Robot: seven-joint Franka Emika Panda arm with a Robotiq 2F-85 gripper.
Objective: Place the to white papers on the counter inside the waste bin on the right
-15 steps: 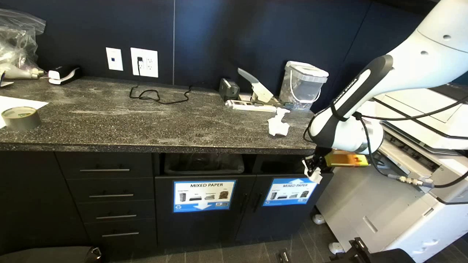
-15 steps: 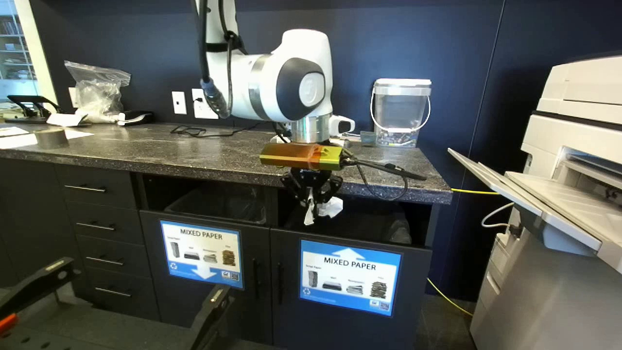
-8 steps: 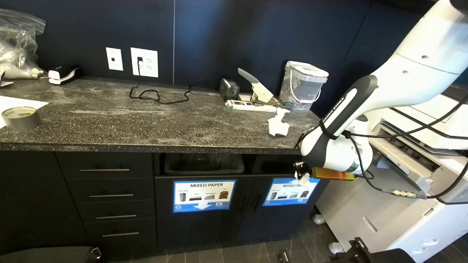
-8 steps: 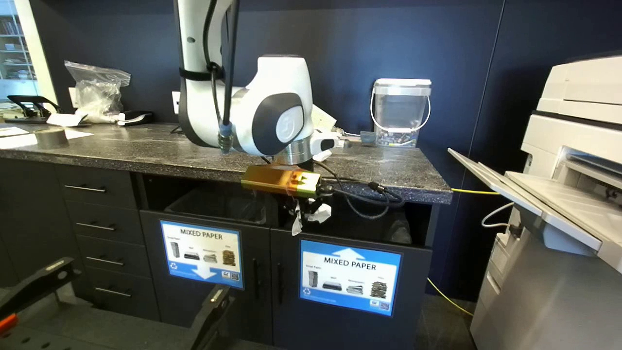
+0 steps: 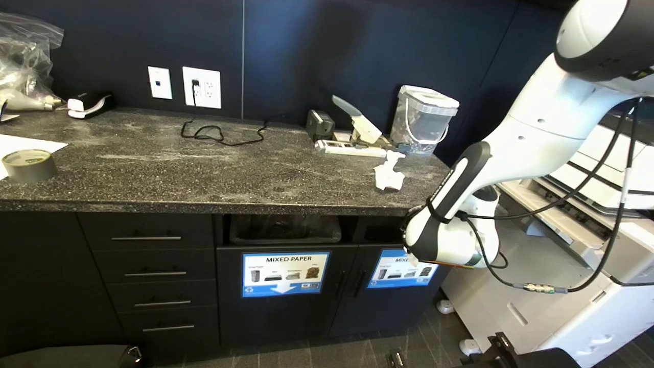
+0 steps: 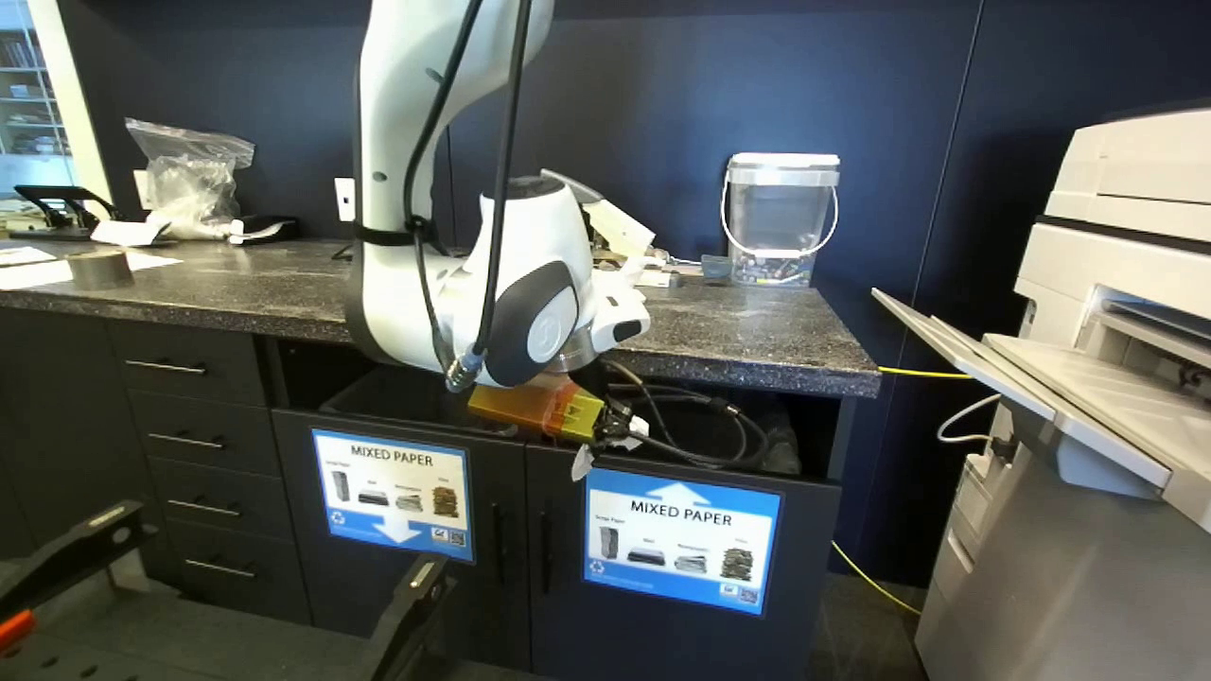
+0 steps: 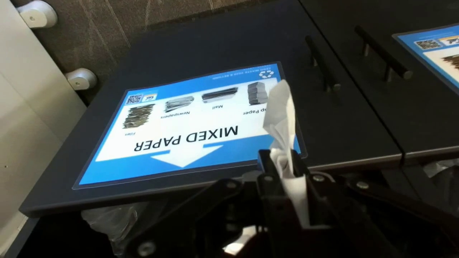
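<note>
- The claw (image 7: 281, 157) is pressed together on a crumpled white paper (image 7: 280, 125): its two fingers (image 7: 267, 190) pinch the sheet, and part of it sticks out past the tips.
- Another white scrap (image 7: 241, 240) shows lower, among the claw's links; whether it belongs to the same piece, I cannot tell.
- The claw is tilted, below the edge of the counter (image 5: 230, 174) and near the right-hand waste bin (image 6: 781, 449); in an exterior view the held paper overlaps the top of the right door (image 6: 799, 567).
- A second white paper (image 5: 388, 178) lies crumpled on the counter, just beside the end of a long pale object (image 5: 351, 148), with a clear bucket (image 5: 421, 120) behind it.
- The right door carries a "MIXED PAPER" sign (image 6: 679, 539); the left waste bin (image 5: 286, 239) sits next to the right one.
- A roll of tape (image 5: 29, 166) rests near the counter's left, and a printer (image 6: 1041, 567) stands beyond its right end.
</note>
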